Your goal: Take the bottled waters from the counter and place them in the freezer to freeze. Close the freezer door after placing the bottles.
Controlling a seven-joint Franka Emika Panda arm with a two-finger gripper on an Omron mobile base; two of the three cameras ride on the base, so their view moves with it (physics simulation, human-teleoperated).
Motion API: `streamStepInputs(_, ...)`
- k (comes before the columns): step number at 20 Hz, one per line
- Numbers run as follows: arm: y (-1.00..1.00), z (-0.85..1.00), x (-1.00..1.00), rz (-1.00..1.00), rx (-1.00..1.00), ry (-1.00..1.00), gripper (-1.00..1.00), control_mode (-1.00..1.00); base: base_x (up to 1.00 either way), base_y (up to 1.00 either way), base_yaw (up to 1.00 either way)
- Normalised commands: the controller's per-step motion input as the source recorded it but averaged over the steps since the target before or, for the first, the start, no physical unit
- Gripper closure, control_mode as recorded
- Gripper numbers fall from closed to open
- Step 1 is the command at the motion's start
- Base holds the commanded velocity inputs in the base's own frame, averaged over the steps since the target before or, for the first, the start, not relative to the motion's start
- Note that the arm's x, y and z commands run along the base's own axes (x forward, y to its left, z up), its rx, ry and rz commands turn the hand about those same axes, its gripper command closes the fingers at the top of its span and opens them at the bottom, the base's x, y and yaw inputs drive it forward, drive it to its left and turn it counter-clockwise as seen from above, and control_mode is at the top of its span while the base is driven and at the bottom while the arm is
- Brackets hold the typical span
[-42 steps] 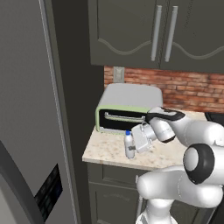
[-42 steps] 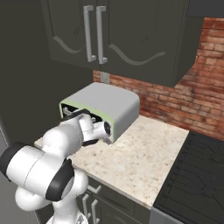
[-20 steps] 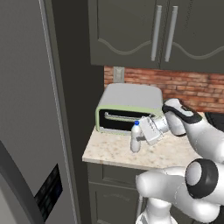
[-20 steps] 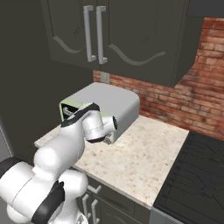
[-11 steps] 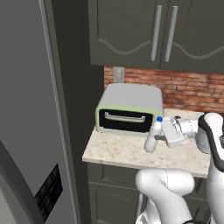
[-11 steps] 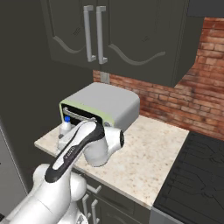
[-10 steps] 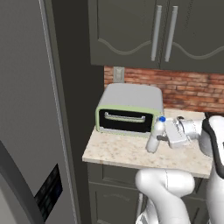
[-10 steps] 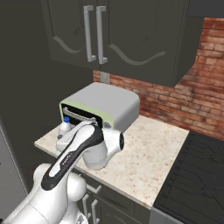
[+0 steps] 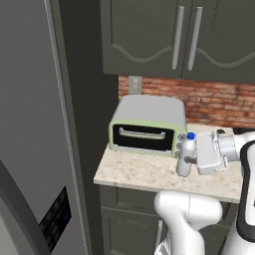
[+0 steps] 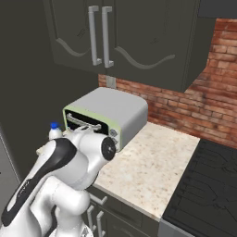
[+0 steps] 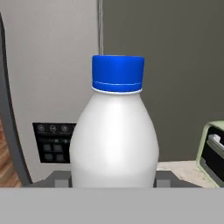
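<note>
Hand view: upright white bottle [image 11: 113,140], blue cap, in the pincer [image 11: 113,180].

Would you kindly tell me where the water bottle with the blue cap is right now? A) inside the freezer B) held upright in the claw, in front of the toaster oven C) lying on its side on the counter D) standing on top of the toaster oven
B: the water bottle stands upright in the claw, raised off the counter in front of the toaster oven.

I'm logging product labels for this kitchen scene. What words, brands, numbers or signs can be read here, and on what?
No readable text.
Bottled water in the hand: plain white, no print.
Freezer black panel: small round symbols and squares, too blurred to read.
Toaster oven: no legible markings.
</note>
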Motion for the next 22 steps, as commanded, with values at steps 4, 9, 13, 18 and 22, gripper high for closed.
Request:
streamStepInputs(4,-0.06,0.67,-0.41,0.02,-0.16,-0.02,1.00,-1.00,0.00,0.00,0.00)
streamStepInputs(9,-0.08,0.29,-0.67,0.00,-0.02,-0.14,1.00,-1.00,0.00,0.00,0.00)
streamStepInputs(13,0.00,0.01,-0.21,0.02,0.01,-0.08,1.00,-1.00,0.00,0.00,0.00)
streamStepInputs(18,0.00,0.00,0.00,0.00,0.03,0.00,1.00,-1.00,0.00,0.00,0.00)
streamStepInputs(22,0.00,0.00,0.00,0.00,0.02,0.00,1.00,-1.00,0.00,0.00,0.00)
